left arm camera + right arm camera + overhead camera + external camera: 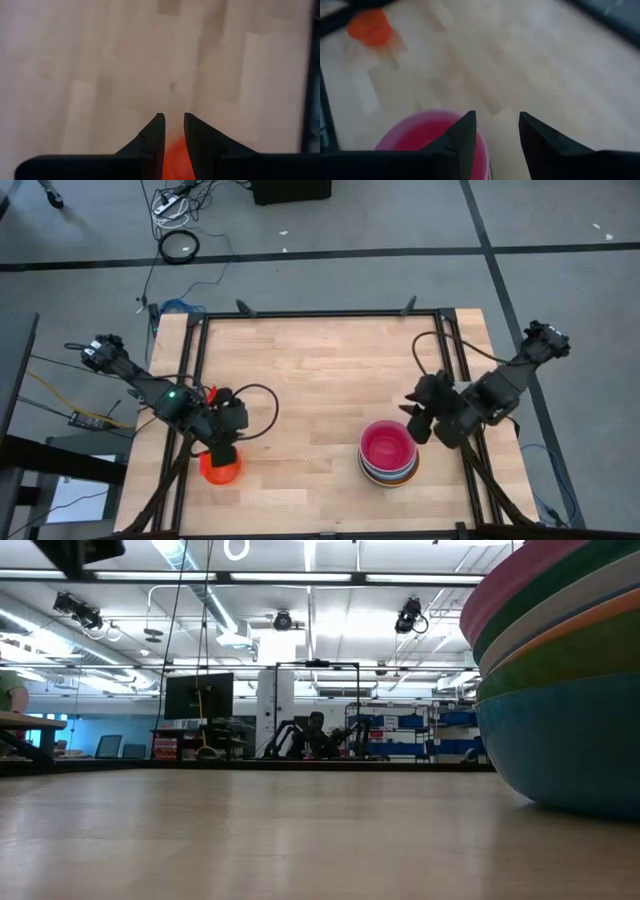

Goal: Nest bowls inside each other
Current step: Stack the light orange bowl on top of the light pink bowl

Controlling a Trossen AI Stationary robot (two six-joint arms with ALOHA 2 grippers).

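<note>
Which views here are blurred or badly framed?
Left wrist view: tabletop smeared, orange bowl a soft blob between the left gripper fingers. Right wrist view: pink bowl and wood soft. Low view: bowl stack cropped at the edge. High view: sharp, evenly lit.

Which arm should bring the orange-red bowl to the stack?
Left, probably. The left tool is already over the orange-red bowl, its fingers well above the rim. The right tool stands open beside the bowl stack, far across the table.
</note>
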